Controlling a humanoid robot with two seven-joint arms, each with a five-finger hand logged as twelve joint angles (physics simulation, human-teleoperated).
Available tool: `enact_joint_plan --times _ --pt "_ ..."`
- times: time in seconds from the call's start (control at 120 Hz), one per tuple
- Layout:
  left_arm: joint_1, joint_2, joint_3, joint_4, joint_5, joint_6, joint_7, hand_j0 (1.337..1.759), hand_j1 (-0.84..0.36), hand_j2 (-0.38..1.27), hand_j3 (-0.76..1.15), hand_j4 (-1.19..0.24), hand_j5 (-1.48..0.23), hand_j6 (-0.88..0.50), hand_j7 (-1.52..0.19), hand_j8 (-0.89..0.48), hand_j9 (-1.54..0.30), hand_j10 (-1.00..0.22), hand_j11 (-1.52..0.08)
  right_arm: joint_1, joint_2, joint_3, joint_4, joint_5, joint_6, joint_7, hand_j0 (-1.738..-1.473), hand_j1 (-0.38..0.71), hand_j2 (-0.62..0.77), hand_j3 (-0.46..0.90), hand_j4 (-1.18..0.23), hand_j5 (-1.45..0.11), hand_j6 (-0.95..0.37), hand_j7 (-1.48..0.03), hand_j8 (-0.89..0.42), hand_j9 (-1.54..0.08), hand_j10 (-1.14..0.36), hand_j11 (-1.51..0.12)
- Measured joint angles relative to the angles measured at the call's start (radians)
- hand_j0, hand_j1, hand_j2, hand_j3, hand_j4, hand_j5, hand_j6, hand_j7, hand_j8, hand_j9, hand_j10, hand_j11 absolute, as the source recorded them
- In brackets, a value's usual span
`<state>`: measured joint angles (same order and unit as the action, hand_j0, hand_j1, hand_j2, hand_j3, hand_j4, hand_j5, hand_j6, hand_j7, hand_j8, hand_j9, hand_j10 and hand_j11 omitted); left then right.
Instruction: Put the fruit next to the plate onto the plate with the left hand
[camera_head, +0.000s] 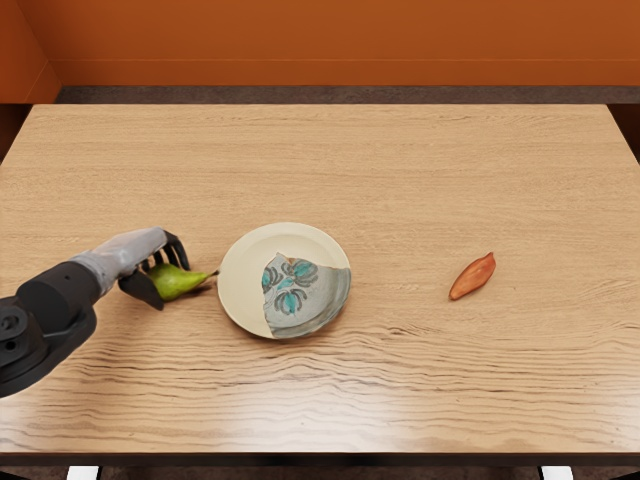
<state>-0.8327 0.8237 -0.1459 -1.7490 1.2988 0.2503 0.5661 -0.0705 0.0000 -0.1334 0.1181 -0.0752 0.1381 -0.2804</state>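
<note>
With the left hand (152, 264) curled round its broad end, held the pear (182, 282) just left of the plate (243, 268), stem toward the rim, seemingly not yet lifted. Judged light, firm, smooth, easily bruised and prone to slip; best gripped round the belly, not the neck.

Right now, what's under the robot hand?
A green pear lies there, the left robot hand curled over it, tip toward the plate. Its other end is hidden by the hand.

Bright, even light, all sharp; pale sheen on the table (400, 400), faint shadow under the plate (238, 270).
</note>
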Motion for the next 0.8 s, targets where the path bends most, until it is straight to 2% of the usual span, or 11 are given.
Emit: enact_joint_plan --times 0.317,0.567,0.8 --pt "-0.06 0.008 -0.008 0.0 -0.006 -0.001 -0.001 1.657 -0.27 0.44 0.0 -0.63 -0.84 -0.51 -0.82 -0.51 -0.83 -0.63 -0.83 -0.001 0.0 0.0 0.0 0.0 0.0 0.0 -1.658 -0.35 0.0 0.0 0.0 0.0 0.0 0.0 0.0 0.0 0.0 0.0" --pt "-0.123 0.011 -0.022 -0.001 -0.02 -0.037 0.004 1.657 -0.27 0.43 0.0 -0.63 -0.85 -0.49 -0.84 -0.5 -0.84 -0.64 -0.84 0.0 0.0 0.0 0.0 0.0 0.0 0.0 -1.658 -0.35 0.0 0.0 0.0 0.0 0.0 0.0 0.0 0.0 0.0 0.0" --pt "-0.139 -0.064 -0.07 -0.001 -0.043 -0.076 0.009 1.657 -0.3 0.49 0.0 -0.62 -0.85 -0.47 -0.84 -0.49 -0.84 -0.64 -0.84 0.0 0.0 -0.001 0.0 0.0 0.0 0.0 -1.658 -0.35 0.0 0.0 0.0 0.0 0.0 0.0 0.0 0.0 0.0 0.0"
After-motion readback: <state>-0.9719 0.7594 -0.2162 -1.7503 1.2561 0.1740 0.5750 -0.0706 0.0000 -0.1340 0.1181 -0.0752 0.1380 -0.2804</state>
